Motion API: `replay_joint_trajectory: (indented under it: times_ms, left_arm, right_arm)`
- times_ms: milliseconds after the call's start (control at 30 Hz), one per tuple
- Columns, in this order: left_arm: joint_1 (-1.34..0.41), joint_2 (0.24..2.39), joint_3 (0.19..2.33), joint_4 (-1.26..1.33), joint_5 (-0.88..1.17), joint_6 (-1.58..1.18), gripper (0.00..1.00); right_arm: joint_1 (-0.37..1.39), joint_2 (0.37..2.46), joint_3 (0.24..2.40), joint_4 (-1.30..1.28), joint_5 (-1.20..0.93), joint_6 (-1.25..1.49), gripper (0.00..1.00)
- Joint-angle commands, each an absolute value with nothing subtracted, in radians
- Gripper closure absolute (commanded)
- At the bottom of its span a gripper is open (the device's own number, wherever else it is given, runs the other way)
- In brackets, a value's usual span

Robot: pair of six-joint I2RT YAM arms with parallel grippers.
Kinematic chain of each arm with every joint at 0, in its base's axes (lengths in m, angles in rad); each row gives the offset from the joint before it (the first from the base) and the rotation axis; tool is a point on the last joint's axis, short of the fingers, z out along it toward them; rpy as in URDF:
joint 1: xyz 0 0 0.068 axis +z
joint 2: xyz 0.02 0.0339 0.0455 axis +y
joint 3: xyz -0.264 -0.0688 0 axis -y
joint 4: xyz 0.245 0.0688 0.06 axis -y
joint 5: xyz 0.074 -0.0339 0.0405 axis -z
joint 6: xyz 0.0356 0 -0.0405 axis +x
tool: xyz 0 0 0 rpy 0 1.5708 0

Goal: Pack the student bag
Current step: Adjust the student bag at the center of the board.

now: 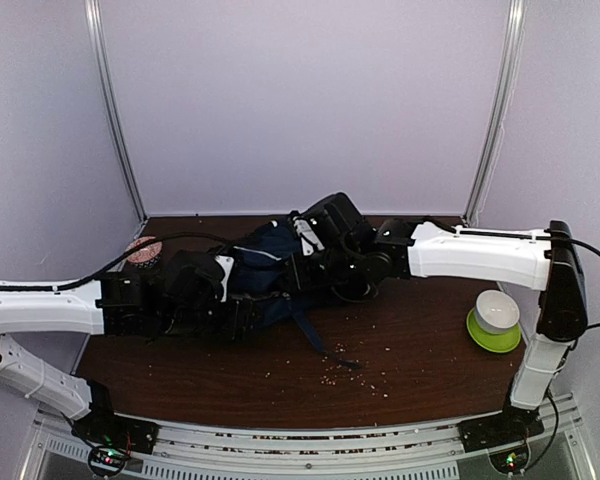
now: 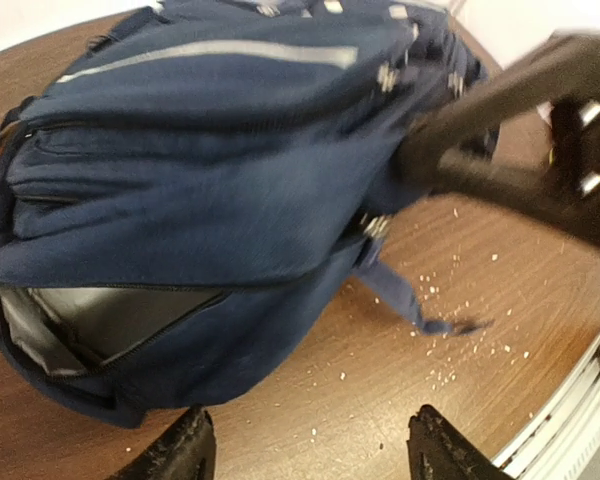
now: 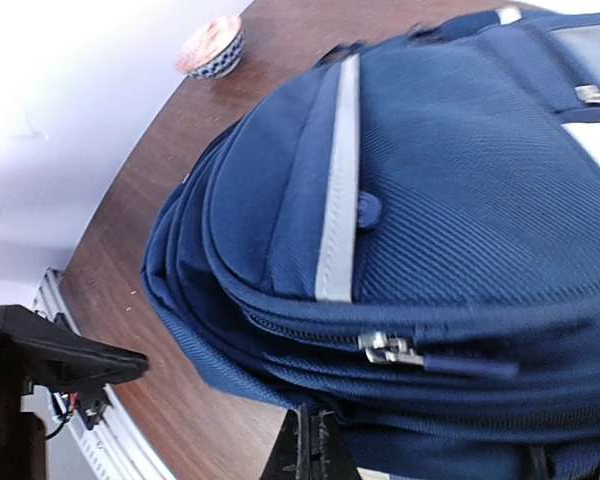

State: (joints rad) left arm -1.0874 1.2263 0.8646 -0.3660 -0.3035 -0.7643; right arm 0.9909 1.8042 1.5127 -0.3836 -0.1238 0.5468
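Fingers [image 2: 185,450] of the left gripper [image 2: 310,452] stand wide apart with nothing between them, only bare wood and a few crumbs [image 2: 440,350] below. Just ahead of them is an open pocket [image 2: 100,320] with dark lining. The right gripper [image 3: 310,452] has its fingers pressed together, tips against the lower edge of the student bag [image 3: 430,200] and right under a zipper pull [image 3: 390,348]. Cannot tell whether any fabric is caught between them. The bag lies on its side on the table [image 1: 420,340], mid-left toward the back, between the two arms, navy with pale stripes. The left wrist view shows the right arm's dark links [image 2: 520,150] over the bag's far end. One blue strap [image 2: 400,300] trails off the bag toward the near edge — crumbs thickest round its tip. A white bowl [image 1: 497,308] sits on a green plate [image 1: 485,338] at the right side, well apart from the bag. A small patterned bowl [image 3: 210,48] sits at the back left corner.
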Motion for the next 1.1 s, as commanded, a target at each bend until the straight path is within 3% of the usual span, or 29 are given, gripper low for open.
replay_joint_trajectory:
  times_ms: [0, 133, 367, 467, 600, 800, 1067]
  left_arm:
    - [-1.088, 1.133, 0.82, -0.367, -0.413, -0.832, 0.3]
    - [-1.088, 1.12, 0.808, -0.427, -0.445, -0.869, 0.3]
    - [-1.088, 1.09, 0.799, -0.443, -0.476, -0.883, 0.3]
    - [-1.088, 1.08, 0.81, -0.45, -0.486, -0.868, 0.29]
    - [-1.088, 1.08, 0.815, -0.455, -0.493, -0.86, 0.29]
    - [-1.088, 1.104, 0.811, -0.46, -0.487, -0.865, 0.29]
    - [-1.088, 1.088, 0.806, -0.505, -0.489, -0.891, 0.29]
  right_arm:
    - [1.007, 1.893, 1.637, -0.327, -0.242, 0.563, 1.0]
    - [1.023, 1.927, 1.655, -0.356, -0.28, 0.542, 1.0]
    - [0.996, 1.77, 1.576, -0.372, -0.21, 0.498, 0.63]
    - [0.969, 1.68, 1.496, -0.38, -0.183, 0.481, 0.53]
    - [0.95, 1.604, 1.352, -0.409, -0.068, 0.432, 0.51]
    - [0.955, 1.648, 1.237, -0.398, -0.039, 0.424, 0.5]
    - [0.962, 1.77, 1.243, -0.364, 0.009, 0.417, 0.48]
